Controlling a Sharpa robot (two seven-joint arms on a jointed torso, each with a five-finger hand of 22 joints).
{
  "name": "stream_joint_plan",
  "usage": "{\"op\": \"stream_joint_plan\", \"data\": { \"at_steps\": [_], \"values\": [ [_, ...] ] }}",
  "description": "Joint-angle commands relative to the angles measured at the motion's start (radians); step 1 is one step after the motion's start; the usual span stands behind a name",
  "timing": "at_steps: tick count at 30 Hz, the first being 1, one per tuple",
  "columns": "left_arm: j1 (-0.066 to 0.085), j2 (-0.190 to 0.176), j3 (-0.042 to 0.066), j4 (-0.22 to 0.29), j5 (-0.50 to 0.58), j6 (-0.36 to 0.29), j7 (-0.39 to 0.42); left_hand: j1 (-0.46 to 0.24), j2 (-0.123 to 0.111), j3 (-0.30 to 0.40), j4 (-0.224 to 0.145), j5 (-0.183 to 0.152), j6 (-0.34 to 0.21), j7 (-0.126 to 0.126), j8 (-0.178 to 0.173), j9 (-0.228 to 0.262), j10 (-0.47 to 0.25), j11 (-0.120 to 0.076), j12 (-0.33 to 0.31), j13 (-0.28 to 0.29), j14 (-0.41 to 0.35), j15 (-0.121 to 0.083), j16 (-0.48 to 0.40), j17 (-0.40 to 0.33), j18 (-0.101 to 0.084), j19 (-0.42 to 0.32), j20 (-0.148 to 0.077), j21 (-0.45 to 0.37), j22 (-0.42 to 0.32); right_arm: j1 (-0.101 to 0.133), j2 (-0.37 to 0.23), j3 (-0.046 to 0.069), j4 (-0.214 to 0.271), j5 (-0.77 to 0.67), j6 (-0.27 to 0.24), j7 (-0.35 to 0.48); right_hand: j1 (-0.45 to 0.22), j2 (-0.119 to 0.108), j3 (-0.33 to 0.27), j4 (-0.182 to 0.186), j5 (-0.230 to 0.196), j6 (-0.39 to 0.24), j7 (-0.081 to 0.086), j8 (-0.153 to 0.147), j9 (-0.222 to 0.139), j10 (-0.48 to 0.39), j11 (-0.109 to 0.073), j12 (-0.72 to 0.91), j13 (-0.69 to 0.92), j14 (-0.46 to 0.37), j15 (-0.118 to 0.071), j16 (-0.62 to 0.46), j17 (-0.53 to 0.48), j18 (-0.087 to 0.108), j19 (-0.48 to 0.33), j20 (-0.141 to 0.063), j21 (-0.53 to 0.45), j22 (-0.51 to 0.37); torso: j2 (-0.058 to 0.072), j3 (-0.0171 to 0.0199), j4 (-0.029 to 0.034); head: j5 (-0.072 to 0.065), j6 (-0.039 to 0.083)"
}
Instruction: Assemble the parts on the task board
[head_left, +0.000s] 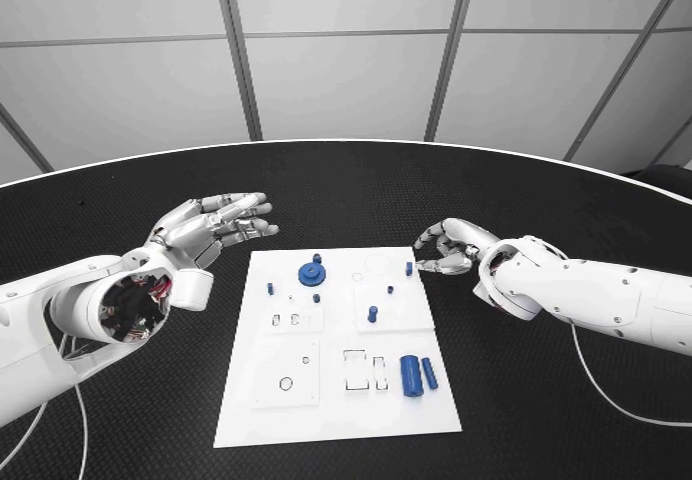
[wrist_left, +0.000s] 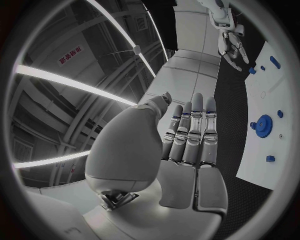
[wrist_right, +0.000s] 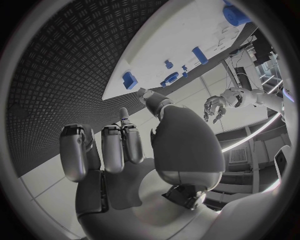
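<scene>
- Head view: you see the board (head_left: 339, 345) mid-table with a gear (head_left: 312, 273) seated at its far left, small pegs standing nearby and two cylinders (head_left: 418, 374) lying loose at its near right, so assembly looks barely begun. Your left hand (head_left: 216, 226) hovers off the board's far-left corner, fingers spread, empty. Your right hand (head_left: 450, 247) curls at the far-right corner by a small peg (head_left: 410, 268); whether it pinches it you cannot tell.
- Left wrist view: this confirms an open, empty palm (wrist_left: 187, 145).
- Right wrist view: the fingers (wrist_right: 122, 145) curl loosely; nothing shows between them.
</scene>
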Motion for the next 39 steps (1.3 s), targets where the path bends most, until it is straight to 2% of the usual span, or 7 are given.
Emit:
{"op": "stream_joint_plan", "data": {
  "at_steps": [1, 4, 11, 12, 17, 39],
  "values": [
    [0.000, 0.000, 0.000, 0.000, 0.000, 0.000, 0.000, -0.009, -0.002, 0.004, -0.001, 0.001, -0.007, 0.002, -0.005, 0.001, -0.008, 0.000, -0.005, 0.001, -0.004, 0.000, 0.006, 0.001, 0.011, -0.008, -0.001, 0.006, 0.002, -0.002, 0.006, 0.000, -0.002, 0.000, 0.004, -0.005, -0.006, -0.009, -0.007, 0.000, -0.006, -0.008, 0.000, -0.004, -0.001, 0.045, -0.005, 0.001, 0.197, 0.084, 0.007, 0.004, 0.174, 0.007, 0.067, 0.001, 0.004, 0.223, 0.001, 0.0000, 0.0007, -0.001, -0.002],
    [0.000, 0.000, 0.000, 0.000, 0.000, 0.000, 0.000, -0.009, -0.002, 0.004, -0.001, 0.001, -0.007, 0.002, -0.005, 0.001, -0.008, 0.000, -0.005, 0.001, -0.004, 0.000, 0.006, 0.001, 0.011, -0.008, -0.001, 0.006, 0.002, -0.009, 0.016, 0.000, -0.007, 0.000, 0.008, -0.012, -0.006, -0.009, -0.007, 0.000, -0.006, -0.008, 0.000, -0.004, -0.001, 0.045, -0.005, 0.001, 0.197, 0.084, 0.007, 0.004, 0.174, 0.007, 0.067, 0.001, 0.004, 0.223, 0.000, -0.0011, 0.0013, -0.001, -0.004],
    [0.000, -0.004, 0.000, 0.004, 0.000, -0.001, 0.000, -0.009, -0.002, 0.004, -0.001, 0.001, -0.007, 0.002, -0.005, 0.001, -0.008, 0.000, -0.005, 0.001, -0.004, 0.000, 0.006, 0.001, 0.011, -0.008, -0.001, 0.006, 0.002, -0.023, 0.025, 0.000, -0.014, 0.000, 0.000, -0.014, -0.007, -0.007, -0.008, 0.002, -0.007, -0.008, 0.001, -0.004, -0.001, 0.047, -0.005, 0.002, 0.198, 0.085, 0.008, 0.005, 0.176, 0.007, 0.068, 0.002, 0.005, 0.224, 0.002, 0.0025, 0.0030, 0.004, -0.007],
    [0.000, -0.005, 0.000, 0.004, 0.000, -0.001, 0.000, -0.009, -0.002, 0.004, -0.001, 0.001, -0.007, 0.002, -0.005, 0.001, -0.008, 0.000, -0.005, 0.001, -0.004, 0.000, 0.006, 0.001, 0.011, -0.008, -0.001, 0.006, 0.002, -0.025, 0.026, 0.000, -0.014, 0.000, -0.002, -0.014, -0.007, -0.007, -0.008, 0.002, -0.007, -0.008, 0.001, -0.004, -0.001, 0.047, -0.005, 0.002, 0.198, 0.085, 0.008, 0.005, 0.176, 0.007, 0.068, 0.002, 0.005, 0.224, 0.002, 0.0017, 0.0024, 0.005, -0.008],
    [0.000, -0.008, 0.000, 0.005, 0.000, -0.002, 0.000, -0.009, -0.002, 0.004, -0.001, 0.001, -0.007, 0.002, -0.005, 0.001, -0.008, 0.000, -0.005, 0.001, -0.004, 0.000, 0.006, 0.001, 0.011, -0.008, -0.001, 0.006, 0.002, -0.028, 0.027, 0.000, -0.016, 0.000, -0.013, -0.017, -0.007, -0.005, -0.010, 0.003, -0.008, -0.006, 0.002, -0.004, -0.001, 0.049, -0.004, 0.005, 0.201, 0.085, 0.010, 0.005, 0.178, 0.006, 0.070, 0.003, 0.007, 0.226, 0.004, 0.0039, 0.0024, 0.008, -0.008],
    [0.000, -0.011, 0.000, 0.007, 0.000, -0.003, -0.001, -0.009, -0.002, 0.004, -0.001, 0.001, -0.007, 0.002, -0.005, 0.001, -0.008, 0.000, -0.005, 0.001, -0.004, 0.000, 0.006, 0.001, 0.011, -0.008, -0.001, 0.006, 0.002, -0.030, 0.044, 0.000, -0.026, 0.000, -0.003, -0.026, -0.002, 0.009, -0.012, 0.008, -0.007, 0.026, 0.007, 0.011, 0.005, 0.059, 0.002, 0.016, 0.213, 0.088, 0.016, 0.009, 0.188, 0.003, 0.078, 0.010, 0.015, 0.234, 0.002, 0.0019, 0.0033, 0.010, -0.018]
  ]
}}
